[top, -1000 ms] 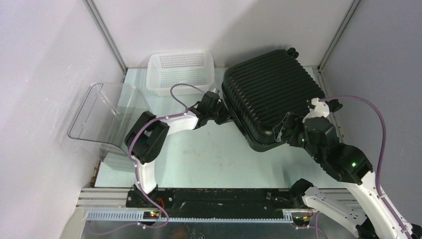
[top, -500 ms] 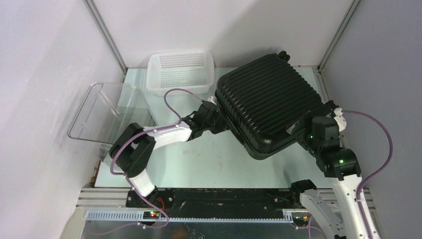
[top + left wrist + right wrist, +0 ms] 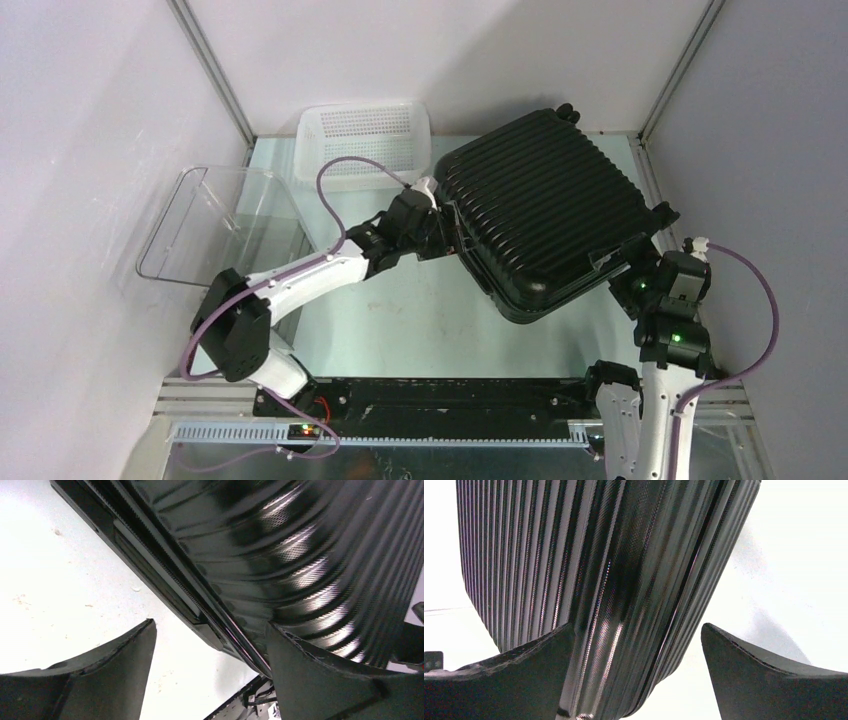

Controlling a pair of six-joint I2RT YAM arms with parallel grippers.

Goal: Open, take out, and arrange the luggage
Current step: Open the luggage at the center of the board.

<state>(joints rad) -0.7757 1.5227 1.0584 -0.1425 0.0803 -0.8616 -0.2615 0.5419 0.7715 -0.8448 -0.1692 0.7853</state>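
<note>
The luggage (image 3: 545, 210), a big black ribbed hard-shell suitcase, fills the back right of the table. My left gripper (image 3: 446, 232) is at its left edge and stands open. In the left wrist view the luggage (image 3: 280, 555) shows its zip seam running between the wide-spread jaws of my left gripper (image 3: 210, 640), with the right finger (image 3: 320, 675) against the shell. My right gripper (image 3: 628, 268) is at the near right corner, open. There the rounded corner of the luggage (image 3: 589, 570) sits between the jaws of my right gripper (image 3: 636, 632), and the right finger (image 3: 764, 675) is clear of it.
A white perforated basket (image 3: 365, 140) stands at the back, just left of the suitcase. A clear plastic bin (image 3: 215, 225) sits at the left wall. Metal frame posts rise at both back corners, and the right wall is close to the right arm.
My left gripper has gone from shut to open at the suitcase's left edge. The suitcase has shifted left and toward the front. The right arm has drawn back to the right corner.
</note>
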